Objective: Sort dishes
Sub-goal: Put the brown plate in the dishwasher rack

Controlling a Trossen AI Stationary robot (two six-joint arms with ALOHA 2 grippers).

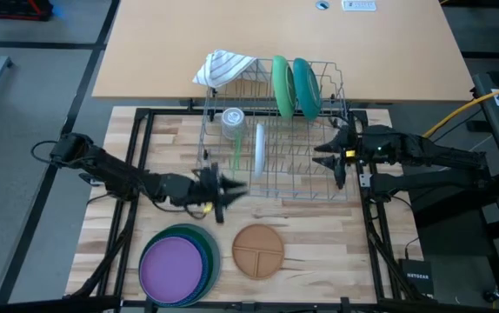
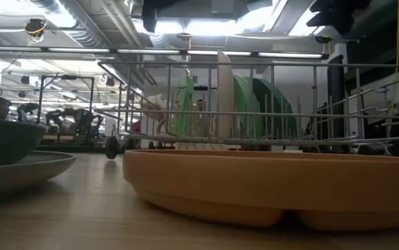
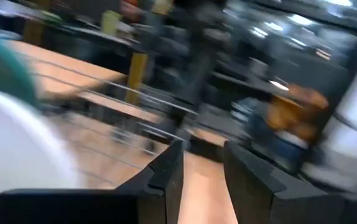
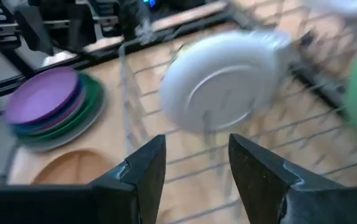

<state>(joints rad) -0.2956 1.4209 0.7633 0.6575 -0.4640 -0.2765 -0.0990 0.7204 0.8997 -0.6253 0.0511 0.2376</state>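
Note:
A wire dish rack (image 1: 276,174) stands mid-table. On edge in its slots are a green plate (image 1: 281,85), a teal plate (image 1: 306,85), a white plate (image 1: 259,149) and a thin green plate (image 1: 236,156). Near the front edge a stack of plates lies flat, topped by a purple plate (image 1: 175,268), with a tan divided plate (image 1: 258,250) beside it. My left gripper (image 1: 230,188) hovers at the rack's near left corner, open with nothing between its fingers (image 3: 166,177). My right gripper (image 1: 329,156) hangs open at the rack's right side, facing the white plate (image 4: 219,81).
A clear glass (image 1: 232,120) stands in the rack's far left part, and a striped cloth (image 1: 223,65) hangs over its far left corner. A bare wooden desk (image 1: 145,52) lies beyond the rack. Bare table (image 1: 319,226) shows between the rack and the tan plate.

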